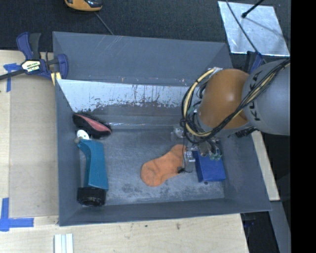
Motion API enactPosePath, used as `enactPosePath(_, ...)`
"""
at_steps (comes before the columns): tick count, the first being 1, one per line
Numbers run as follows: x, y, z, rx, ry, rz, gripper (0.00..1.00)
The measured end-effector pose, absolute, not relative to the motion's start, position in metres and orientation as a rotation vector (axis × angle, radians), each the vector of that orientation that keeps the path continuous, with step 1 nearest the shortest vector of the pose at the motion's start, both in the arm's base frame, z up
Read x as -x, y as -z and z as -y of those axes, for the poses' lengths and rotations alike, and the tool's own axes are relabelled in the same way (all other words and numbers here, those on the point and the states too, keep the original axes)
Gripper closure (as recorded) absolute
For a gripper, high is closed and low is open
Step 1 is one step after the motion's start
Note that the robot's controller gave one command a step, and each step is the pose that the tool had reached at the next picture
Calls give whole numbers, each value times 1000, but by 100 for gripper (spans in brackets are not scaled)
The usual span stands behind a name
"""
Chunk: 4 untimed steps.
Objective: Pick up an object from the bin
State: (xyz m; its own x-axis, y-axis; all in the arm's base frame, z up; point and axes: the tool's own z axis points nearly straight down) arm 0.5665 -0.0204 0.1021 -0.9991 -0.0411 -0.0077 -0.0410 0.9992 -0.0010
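1. Gripper (188, 160): over the upper right end of the orange sock (159, 171); whether it is clenched or released cannot be told.
2. Blue block (211, 169): just right of the gripper.
3. Blue bottle (97, 165) with black cap (91, 196) and a pink-and-black thing (93, 126): well apart, far left.
4. Sock's long axis: runs from the gripper down-left, with the rounded end pointing away from the gripper.

Beyond the far rim of the grey metal bin (148, 49) lies a dark, almost black surface (163, 17). At its upper right rests a crinkled silvery sheet (254, 32), crossed by a thin dark rod (254, 7). At the top edge sits a yellow-and-black object (84, 4), its thin cable (104, 24) trailing toward the bin. Light glares off the bin's far inner wall.
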Motion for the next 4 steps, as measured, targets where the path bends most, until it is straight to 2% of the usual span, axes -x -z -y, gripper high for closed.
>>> enactPosePath(1, -566, -107, 8, 249, 0, -3133, 0)
enactPosePath(2, -570, -138, 6, 295, 1, -3120, 0)
enactPosePath(3, -571, -91, 6, 640, 1, -3070, 0)
enactPosePath(4, -545, -70, -13, 653, -1, -3071, 100)
